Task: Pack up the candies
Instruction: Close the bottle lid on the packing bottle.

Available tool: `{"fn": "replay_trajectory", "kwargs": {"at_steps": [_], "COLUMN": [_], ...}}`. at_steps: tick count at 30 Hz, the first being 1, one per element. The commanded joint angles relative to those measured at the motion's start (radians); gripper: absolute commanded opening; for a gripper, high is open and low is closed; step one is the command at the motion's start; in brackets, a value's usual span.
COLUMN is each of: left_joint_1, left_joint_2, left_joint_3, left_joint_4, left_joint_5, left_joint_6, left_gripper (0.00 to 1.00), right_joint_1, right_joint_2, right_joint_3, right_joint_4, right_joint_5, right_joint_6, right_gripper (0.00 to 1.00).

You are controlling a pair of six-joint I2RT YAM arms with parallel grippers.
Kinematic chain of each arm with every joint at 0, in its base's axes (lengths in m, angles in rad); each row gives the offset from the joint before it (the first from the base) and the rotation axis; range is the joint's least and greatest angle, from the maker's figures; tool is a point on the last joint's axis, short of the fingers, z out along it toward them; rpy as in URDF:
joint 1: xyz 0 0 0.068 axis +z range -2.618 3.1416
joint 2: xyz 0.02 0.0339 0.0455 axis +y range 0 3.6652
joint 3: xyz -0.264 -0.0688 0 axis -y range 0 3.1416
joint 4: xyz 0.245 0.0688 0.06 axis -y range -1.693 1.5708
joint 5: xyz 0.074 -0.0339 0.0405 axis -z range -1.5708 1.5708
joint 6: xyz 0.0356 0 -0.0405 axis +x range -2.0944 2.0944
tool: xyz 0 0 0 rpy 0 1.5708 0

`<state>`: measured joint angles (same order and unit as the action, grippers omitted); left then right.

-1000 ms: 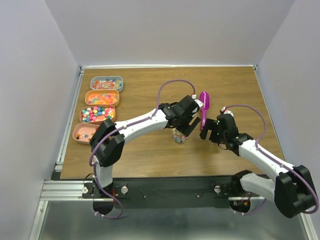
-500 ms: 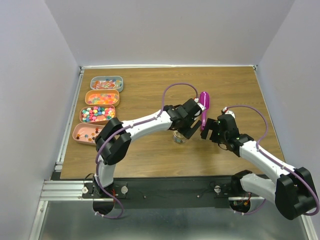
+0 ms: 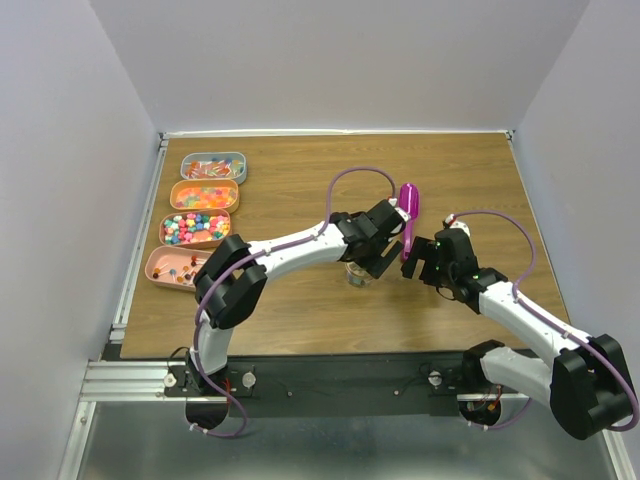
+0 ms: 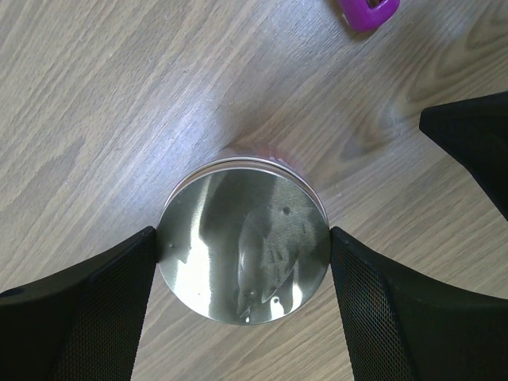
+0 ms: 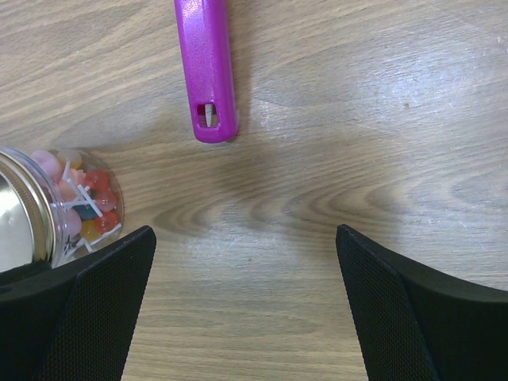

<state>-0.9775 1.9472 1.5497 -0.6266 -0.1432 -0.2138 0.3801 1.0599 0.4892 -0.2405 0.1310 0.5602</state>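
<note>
A small clear jar (image 3: 357,274) stands mid-table with a shiny metal lid (image 4: 244,242) on it. Candies (image 5: 87,210) show through its wall in the right wrist view. My left gripper (image 3: 366,260) is over the jar, its fingers (image 4: 103,294) pressed on both sides of the lid, shut on it (image 4: 243,266). My right gripper (image 3: 414,264) is open and empty just right of the jar, low over bare wood (image 5: 246,270). More candies fill trays at the left: red-orange wrapped pieces (image 3: 213,167), orange-yellow gummies (image 3: 205,195), pastel balls (image 3: 195,228).
The magenta scoop (image 3: 408,215) lies on the table just behind the two grippers; its handle end shows in the right wrist view (image 5: 206,67). A fourth pink tray (image 3: 170,267) with a few sweets sits nearest at the left. The table's left edge has a metal rail.
My left arm's elbow and wrist have swung a little to the right over the jar, turning about the lid. The jar, the scoop and my right arm stay in place.
</note>
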Motion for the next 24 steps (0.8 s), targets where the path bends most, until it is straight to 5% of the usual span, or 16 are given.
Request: {"fn": "replay_trajectory", "kwargs": {"at_steps": [1, 21, 24], "left_joint_1": [-0.009, 0.003, 0.003], "left_joint_2": [0.009, 0.007, 0.010], "left_joint_3": [-0.011, -0.165, -0.162], "left_joint_4": [0.005, 0.110, 0.110], "left_joint_5": [-0.030, -0.016, -0.006], "left_joint_6": [-0.012, -0.035, -0.024], "left_gripper": [0.76, 0.77, 0.82], "right_joint_1": [0.003, 0.003, 0.003], "right_joint_2": [-0.011, -0.011, -0.012], "right_joint_3": [-0.012, -0.012, -0.012], "right_joint_4": [0.004, 0.006, 0.006], "right_joint_5": [0.024, 0.012, 0.009], "right_joint_6": [0.009, 0.001, 0.003], "right_gripper": [1.00, 1.00, 1.00]}}
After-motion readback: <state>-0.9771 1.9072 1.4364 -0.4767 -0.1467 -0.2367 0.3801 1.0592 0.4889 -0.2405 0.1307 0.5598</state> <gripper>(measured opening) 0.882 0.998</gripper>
